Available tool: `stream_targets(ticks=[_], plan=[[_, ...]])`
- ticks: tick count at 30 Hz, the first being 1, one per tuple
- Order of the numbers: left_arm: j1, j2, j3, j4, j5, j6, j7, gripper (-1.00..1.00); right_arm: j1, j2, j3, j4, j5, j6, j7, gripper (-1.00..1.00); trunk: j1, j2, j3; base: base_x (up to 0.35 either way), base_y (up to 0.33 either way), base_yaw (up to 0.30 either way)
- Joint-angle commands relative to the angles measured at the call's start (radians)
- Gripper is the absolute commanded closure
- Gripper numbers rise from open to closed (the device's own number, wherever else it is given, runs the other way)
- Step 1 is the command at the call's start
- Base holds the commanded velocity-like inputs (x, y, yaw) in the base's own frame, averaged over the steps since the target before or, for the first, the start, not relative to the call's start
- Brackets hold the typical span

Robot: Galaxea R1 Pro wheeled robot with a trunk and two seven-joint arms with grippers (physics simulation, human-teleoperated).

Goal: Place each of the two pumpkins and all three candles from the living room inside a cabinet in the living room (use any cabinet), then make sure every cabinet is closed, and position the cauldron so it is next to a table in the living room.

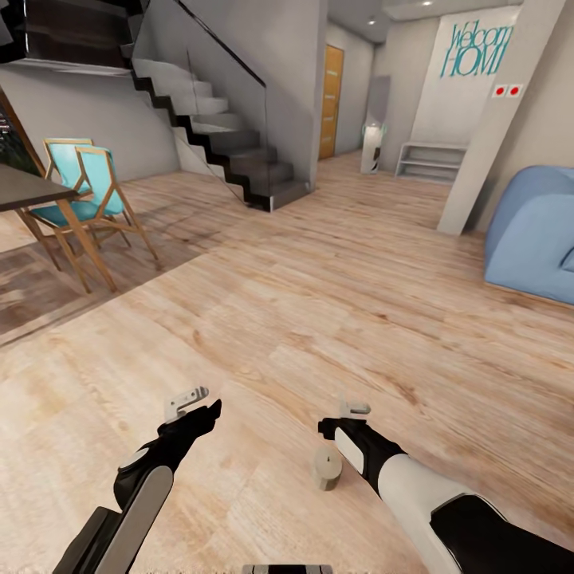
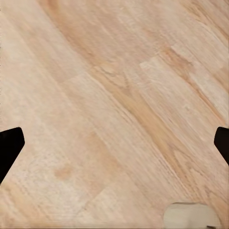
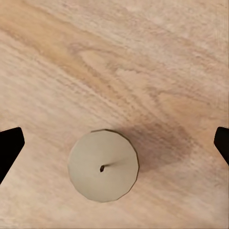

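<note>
— One candle (image 1: 326, 467) stands upright on the wooden floor (image 1: 319, 319), right beside the right gripper (image 1: 353, 409) and just inside that forearm. From the right wrist I look straight down on its round beige top with the small dark wick in the middle (image 3: 103, 165).

— Is the right gripper on it?

— No. Its dark fingertips (image 3: 10, 145) show at the two edges of the wrist picture, spread wide, with the candle between them lower down and nothing grasped. The left gripper (image 1: 191, 399) hangs over bare boards, likewise spread with nothing in it; a corner of the candle peeps in at the edge of its wrist picture (image 2: 192, 215).

— How will it handle?

— I judge it light and stiff, a short stubby cylinder, probably a bit smooth on the side. Best taken across the middle of its curved wall, fingers on opposite sides, low enough not to tip it. It looks stable and not fragile, though a glancing touch could roll it away.

— And farther off?

— Teal chairs (image 1: 84, 187) at a dark table (image 1: 28, 187) to the left, a blue sofa (image 1: 536, 235) to the right, then a grey staircase (image 1: 231, 135) and a wall with teal lettering (image 1: 477, 49). No cabinet is in sight, so I reckon a carry lies ahead.
</note>
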Motion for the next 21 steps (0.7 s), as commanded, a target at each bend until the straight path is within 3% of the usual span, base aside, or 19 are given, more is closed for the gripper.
stream_targets(ticks=[1, 9, 21], plan=[[-0.001, 0.001, -0.002, -0.001, 0.009, 0.001, 0.010, -1.00, 0.000, 0.000, 0.009, -0.002, -0.007, 0.006, -0.006, -1.00, 0.000, -0.001, -0.005, 0.000, 0.000, 0.000], [-0.001, -0.001, -0.002, -0.001, 0.009, 0.001, 0.010, -1.00, 0.000, 0.000, 0.009, -0.002, -0.005, 0.006, -0.006, -1.00, 0.001, -0.001, -0.013, 0.000, 0.000, 0.000], [-0.001, -0.001, -0.003, -0.001, 0.009, 0.001, 0.010, -1.00, 0.000, 0.000, 0.009, -0.002, 0.004, 0.006, -0.007, -1.00, 0.006, -0.004, -0.059, 0.000, 0.000, 0.000]])
